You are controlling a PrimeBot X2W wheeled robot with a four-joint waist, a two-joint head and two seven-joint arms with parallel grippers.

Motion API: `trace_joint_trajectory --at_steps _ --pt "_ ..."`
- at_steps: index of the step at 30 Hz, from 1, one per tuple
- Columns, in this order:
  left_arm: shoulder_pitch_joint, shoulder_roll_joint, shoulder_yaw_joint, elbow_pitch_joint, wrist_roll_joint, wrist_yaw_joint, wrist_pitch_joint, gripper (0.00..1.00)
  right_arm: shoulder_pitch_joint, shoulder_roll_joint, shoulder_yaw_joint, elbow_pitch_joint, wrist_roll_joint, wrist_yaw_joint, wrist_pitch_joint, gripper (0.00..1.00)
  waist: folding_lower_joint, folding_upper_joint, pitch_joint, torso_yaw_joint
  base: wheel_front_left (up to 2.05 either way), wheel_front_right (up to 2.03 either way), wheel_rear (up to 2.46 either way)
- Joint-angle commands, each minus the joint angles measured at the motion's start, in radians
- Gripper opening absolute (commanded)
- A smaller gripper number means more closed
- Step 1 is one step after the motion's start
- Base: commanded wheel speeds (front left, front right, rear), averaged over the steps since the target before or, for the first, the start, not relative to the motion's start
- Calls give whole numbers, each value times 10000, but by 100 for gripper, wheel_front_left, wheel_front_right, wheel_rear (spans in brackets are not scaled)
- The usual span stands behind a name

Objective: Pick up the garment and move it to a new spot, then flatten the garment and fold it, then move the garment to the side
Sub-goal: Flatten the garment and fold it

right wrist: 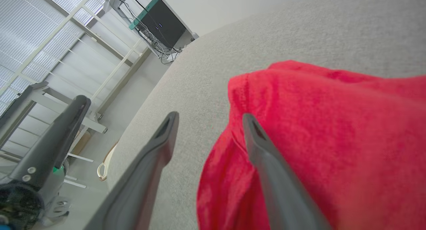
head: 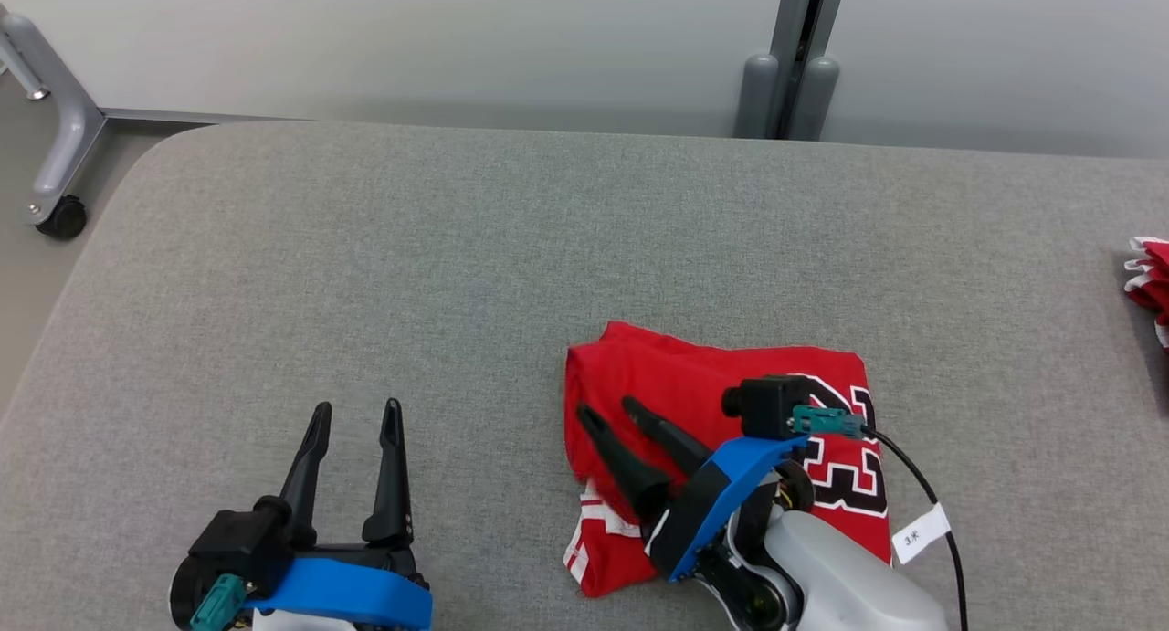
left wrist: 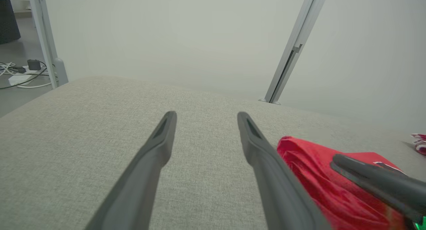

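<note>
Your garment (head: 694, 375), a red jersey with white-edged numerals, already lies folded into a rough square at about 5 o'clock from the middle of the grey table (head: 457, 247), so I judge that only the move to the side is left. Your right gripper (head: 607, 406) sits over the jersey's 9 o'clock edge with its fingers spread moderately wide and holding nothing, pointing towards 10 o'clock. In the right wrist view one finger is over the cloth and the other over bare table, but you cannot tell whether either tip touches. Your left gripper (head: 356, 404) is at 7 o'clock, well apart from the jersey, also spread and empty. If you close here, you may pinch only the top layer, and lifting would then peel the fold open. Dragging instead could shear the layers against the rough tabletop and bunch the loose striped hem at 6 o'clock. Going towards 3 o'clock, watch the other red-and-white cloth (head: 1153, 279) at the table's edge, since the two could get mixed.
</note>
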Motion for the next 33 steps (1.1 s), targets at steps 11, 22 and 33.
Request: trace_joint_trajectory --at_steps 11,22,33 --pt "-202 -78 -224 57 145 -72 -38 100 -1542 -18 516 1145 -512 1 -1314 100 0 0 60 -350 0 0 0" --pt "-760 -245 -163 300 404 -28 -44 100 129 -164 -4814 -611 -6368 1 -1349 100 0 0 -180 -928 0 0 0" --pt "-34 -475 520 667 710 -47 -44 100 3292 0 -7036 -2713 -7858 1 -1350 100 0 0 -528 -1147 0 0 0"
